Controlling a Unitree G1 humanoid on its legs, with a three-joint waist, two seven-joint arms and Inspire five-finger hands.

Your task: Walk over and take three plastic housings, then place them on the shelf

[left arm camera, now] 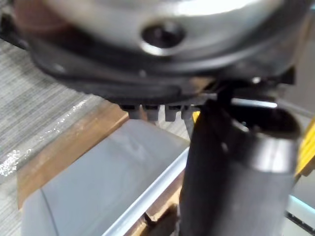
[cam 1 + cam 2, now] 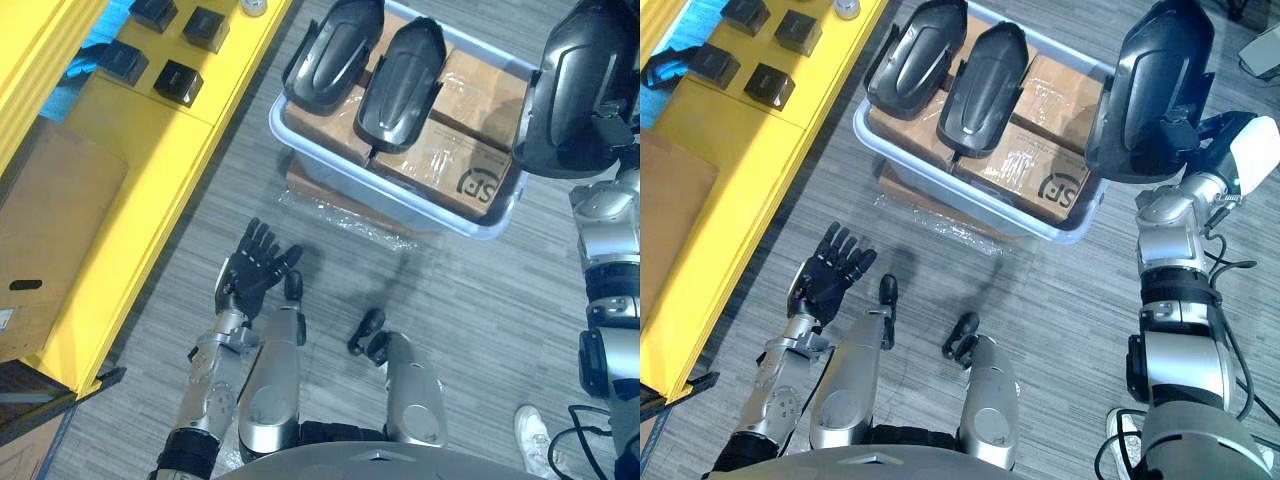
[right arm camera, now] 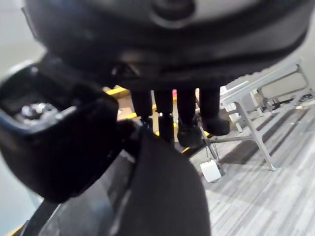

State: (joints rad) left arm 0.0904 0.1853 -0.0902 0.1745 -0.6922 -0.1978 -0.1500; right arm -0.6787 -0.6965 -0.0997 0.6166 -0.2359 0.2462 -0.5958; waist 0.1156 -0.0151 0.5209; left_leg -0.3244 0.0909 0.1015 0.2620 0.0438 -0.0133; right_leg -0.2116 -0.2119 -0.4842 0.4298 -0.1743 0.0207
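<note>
Grey striped carpet floor lies under everything, with a long yellow shelf on the left that carries small black square boxes. Beside the shelf sits a pale blue plastic bin full of brown cardboard boxes. Two black curved plastic housings lie side by side on top of those boxes. A third black plastic housing is up in the air past the bin's right end, pinched between the thumb and fingers of the right hand. The left hand hangs low near the bin, fingers spread wide, holding nothing.
</note>
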